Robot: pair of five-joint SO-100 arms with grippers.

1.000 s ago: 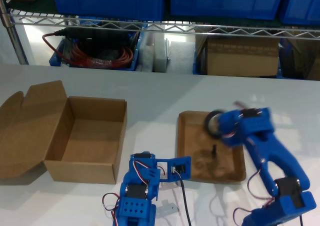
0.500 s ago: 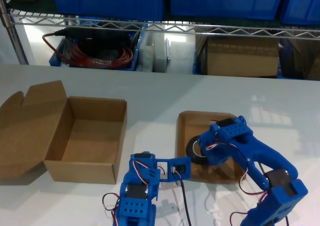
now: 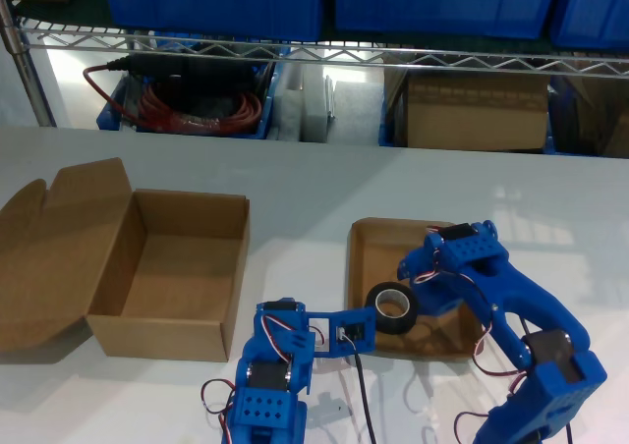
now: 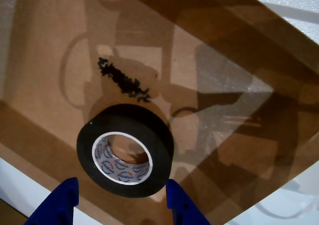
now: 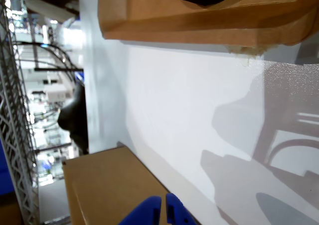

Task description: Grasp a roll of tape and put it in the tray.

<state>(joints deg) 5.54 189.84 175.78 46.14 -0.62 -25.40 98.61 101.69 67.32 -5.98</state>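
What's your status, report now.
My first claw open, fingers either side of the roll of tape. Tape resting in the tray. My second claw shut, empty. Nothing in the way.

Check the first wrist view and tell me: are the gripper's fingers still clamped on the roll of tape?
No: the roll of tape lies on the tray floor, with my first gripper open and its fingers clear of it.

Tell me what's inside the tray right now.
The roll of tape lies flat on the tray floor, beside a small dark mark. The floor directly under the roll is covered, so anything there can't be seen.
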